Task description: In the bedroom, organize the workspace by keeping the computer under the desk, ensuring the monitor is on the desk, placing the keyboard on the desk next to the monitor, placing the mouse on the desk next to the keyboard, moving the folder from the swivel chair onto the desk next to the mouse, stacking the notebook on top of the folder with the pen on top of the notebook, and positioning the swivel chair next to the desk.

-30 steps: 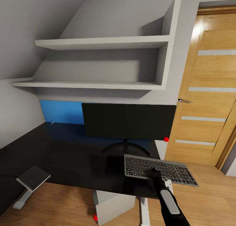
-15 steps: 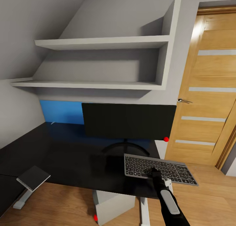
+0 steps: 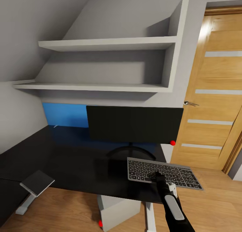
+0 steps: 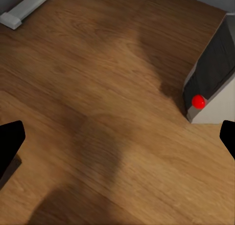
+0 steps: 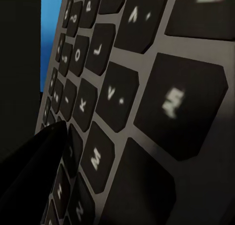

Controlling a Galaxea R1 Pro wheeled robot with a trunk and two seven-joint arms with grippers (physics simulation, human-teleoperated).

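You had the monitor [image 3: 134,123] standing on the desk [image 3: 67,158] and the computer [image 3: 117,208] on the floor beneath it, so I judged those two parts settled, while the keyboard [image 3: 163,174] was held up in front of the monitor with its right end hanging past the desk edge and the notebook [image 3: 37,183] sat at the desk's front corner with no folder under it. Your right gripper [image 3: 158,175] was holding the keyboard, with a finger over the keys; your left gripper [image 4: 117,146] was spread wide over bare floor near the computer. No brand was readable, only key letters such as K, L and M.
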